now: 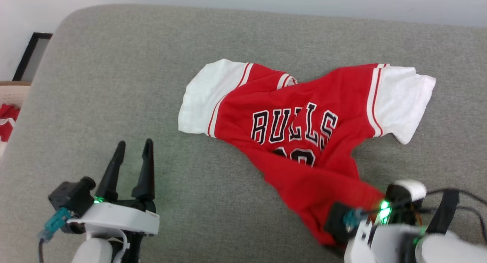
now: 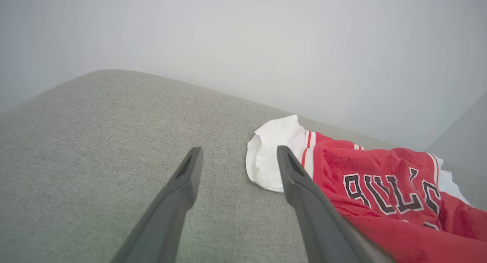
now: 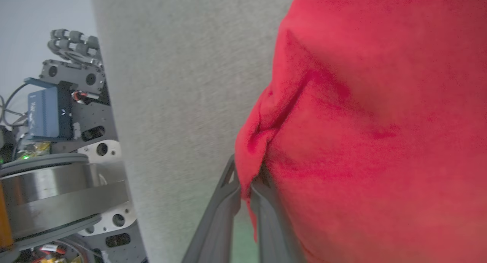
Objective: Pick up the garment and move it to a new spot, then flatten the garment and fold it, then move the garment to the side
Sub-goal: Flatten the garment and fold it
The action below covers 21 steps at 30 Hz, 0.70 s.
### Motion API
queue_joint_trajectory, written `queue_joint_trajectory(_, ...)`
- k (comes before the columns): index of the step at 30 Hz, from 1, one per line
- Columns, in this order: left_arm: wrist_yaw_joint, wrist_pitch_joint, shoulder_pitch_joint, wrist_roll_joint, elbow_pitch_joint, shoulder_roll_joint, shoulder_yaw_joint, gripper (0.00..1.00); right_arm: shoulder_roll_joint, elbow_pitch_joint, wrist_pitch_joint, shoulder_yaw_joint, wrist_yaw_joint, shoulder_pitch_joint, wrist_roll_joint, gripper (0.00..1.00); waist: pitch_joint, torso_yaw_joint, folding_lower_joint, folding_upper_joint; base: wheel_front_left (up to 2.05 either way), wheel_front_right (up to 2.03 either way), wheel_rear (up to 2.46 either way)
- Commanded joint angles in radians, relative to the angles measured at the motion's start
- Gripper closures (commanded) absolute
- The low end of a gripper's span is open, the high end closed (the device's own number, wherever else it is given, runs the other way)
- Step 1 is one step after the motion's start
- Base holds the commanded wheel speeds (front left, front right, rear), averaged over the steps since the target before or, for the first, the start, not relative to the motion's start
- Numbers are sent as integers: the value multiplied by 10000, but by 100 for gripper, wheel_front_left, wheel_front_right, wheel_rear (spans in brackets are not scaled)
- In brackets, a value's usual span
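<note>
1. Garment (image 1: 300, 114) lies rumpled on the grey cushion (image 1: 114, 84), lettering up, hem toward the robot.
2. Right claw (image 3: 245, 179) pinches the hem; a slow, steady lift should prevent slipping.
3. Left claw (image 1: 131, 149) gapes empty, apart to the left.

There is one Bulls jersey T-shirt (image 1: 304, 114), red, with two white short sleeves (image 1: 207, 97), one at each end. Its chest carries one word of five black letters and one number, which is partly hidden in a fold. One grey upholstered surface (image 1: 114, 84) lies under it. Two claws are in view, one left claw (image 1: 134, 142) and one right claw (image 3: 246, 187). Each has two long dark fingers (image 1: 110, 175), four in all. One dark frame (image 1: 33, 55) stands by the wall.
</note>
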Motion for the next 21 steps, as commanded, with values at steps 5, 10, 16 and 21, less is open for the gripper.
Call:
queue_joint_trajectory(5, -53, 1, 117, 135, -219, 41, 345, 0, -58, -1033, 789, -108, 32, 971, 141, 100, 6, -156, 0, 0, 0, 0, 0)
queue_joint_trajectory(10, -61, 1, 139, 213, -360, 15, 557, 0, 41, -1832, 1456, -126, 32, 1650, 218, 100, -6, -256, 0, 0, 0, 0, 0)
queue_joint_trajectory(16, -66, 1, 190, 302, -422, 52, 639, 0, 231, -2316, 1758, -264, 32, 2156, 101, 100, -10, -344, 0, 0, 0, 0, 0)
queue_joint_trajectory(21, -70, 1, 290, 349, -348, 165, 582, 0, 492, -2219, 1238, -893, 18, 2433, -319, 7, -115, -485, 0, 0, 0, 0, 0)
